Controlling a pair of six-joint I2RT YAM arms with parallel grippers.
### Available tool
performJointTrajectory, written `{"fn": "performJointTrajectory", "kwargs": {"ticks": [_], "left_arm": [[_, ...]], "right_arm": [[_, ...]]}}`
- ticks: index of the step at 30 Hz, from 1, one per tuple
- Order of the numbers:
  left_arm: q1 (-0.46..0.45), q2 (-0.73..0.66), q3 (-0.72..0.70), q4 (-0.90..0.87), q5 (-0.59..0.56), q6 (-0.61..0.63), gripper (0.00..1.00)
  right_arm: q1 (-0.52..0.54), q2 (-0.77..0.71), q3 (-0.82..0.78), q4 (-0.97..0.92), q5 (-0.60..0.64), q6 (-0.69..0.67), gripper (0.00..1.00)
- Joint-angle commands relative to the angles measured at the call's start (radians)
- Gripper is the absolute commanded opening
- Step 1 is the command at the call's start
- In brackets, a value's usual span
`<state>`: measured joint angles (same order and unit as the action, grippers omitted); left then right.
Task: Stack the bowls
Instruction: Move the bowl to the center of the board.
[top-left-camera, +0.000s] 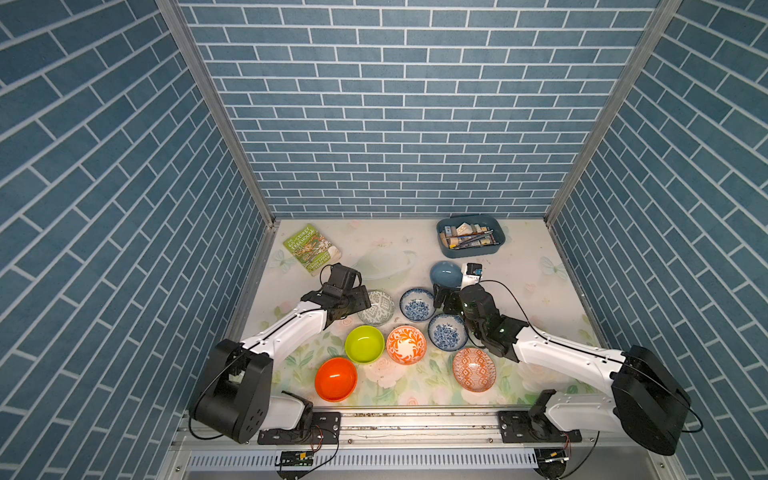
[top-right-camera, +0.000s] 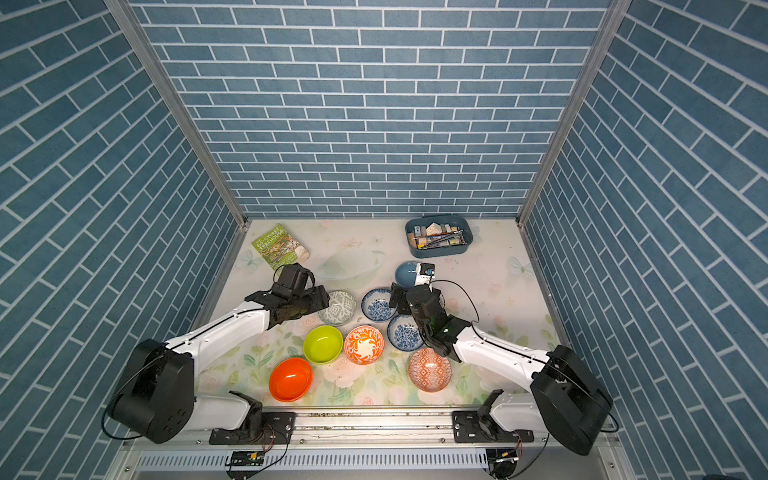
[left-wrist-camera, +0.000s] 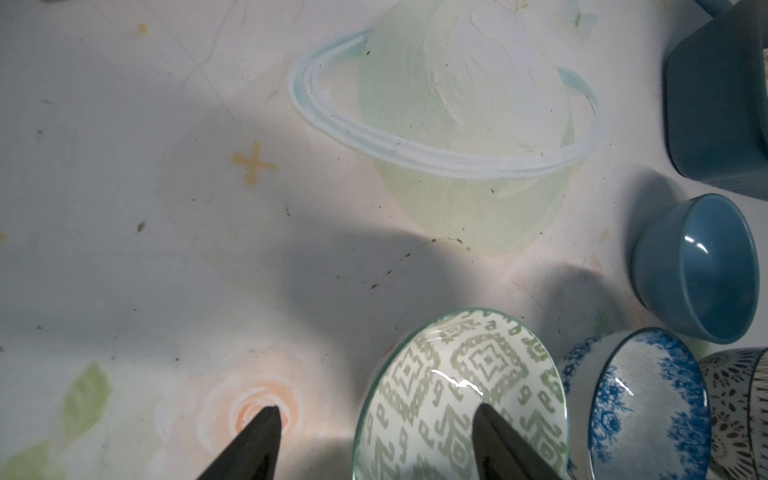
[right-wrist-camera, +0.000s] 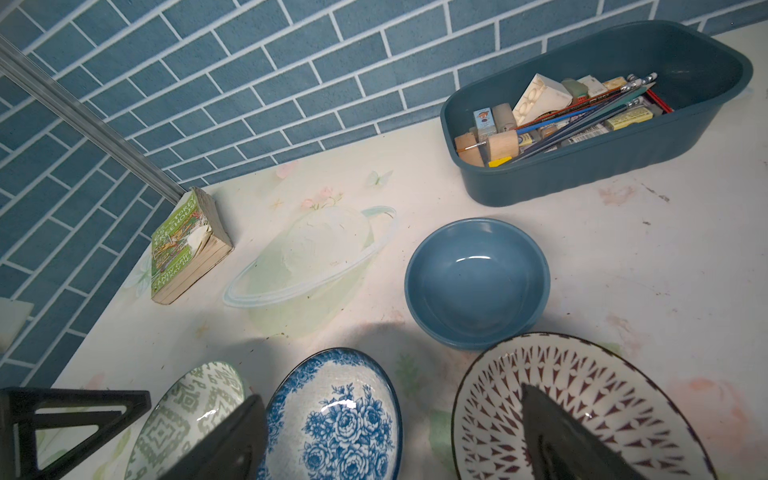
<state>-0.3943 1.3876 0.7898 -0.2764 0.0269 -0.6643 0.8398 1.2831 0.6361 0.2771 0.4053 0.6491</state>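
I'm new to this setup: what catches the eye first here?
The plain orange bowl and lime bowl stand out in front, left of centre. Behind them the left arm and right arm reach over a cluster of patterned bowls, and a blue tray of pencils sits at the far right.

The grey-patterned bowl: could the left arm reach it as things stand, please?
Probably yes: the left end effector hangs open, straddling the near rim of the grey-patterned bowl, and nothing stands in its way.
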Motion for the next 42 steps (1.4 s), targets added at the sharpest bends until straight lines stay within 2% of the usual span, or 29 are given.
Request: {"fn": "performJointTrajectory", "kwargs": {"ticks": [1,15,28,37,42], "left_arm": [[-0.009,0.022,0.005,-0.008,-0.015,-0.011,0.7],[-0.023,0.145,0.056,0.014,-0.027,-0.016,0.34],[-0.022,0.184,0.108,0.007,-0.099,-0.009,0.09],[-0.022,0.202,0.162,0.074,-0.179,-0.022,0.01],[-0.021,0.216,0.148,0.179,-0.171,-0.031,0.0]], "right_arm": [[0.005,0.008,0.004,0.015,0.024,-0.025,0.96],[0.007,0.04,0.017,0.012,0.016,-0.025,0.95],[0.011,0.054,0.025,0.011,0.023,-0.026,0.94],[0.009,0.064,0.03,0.014,0.023,-0.026,0.94],[0.01,0.073,0.035,0.017,0.023,-0.029,0.94]]}}
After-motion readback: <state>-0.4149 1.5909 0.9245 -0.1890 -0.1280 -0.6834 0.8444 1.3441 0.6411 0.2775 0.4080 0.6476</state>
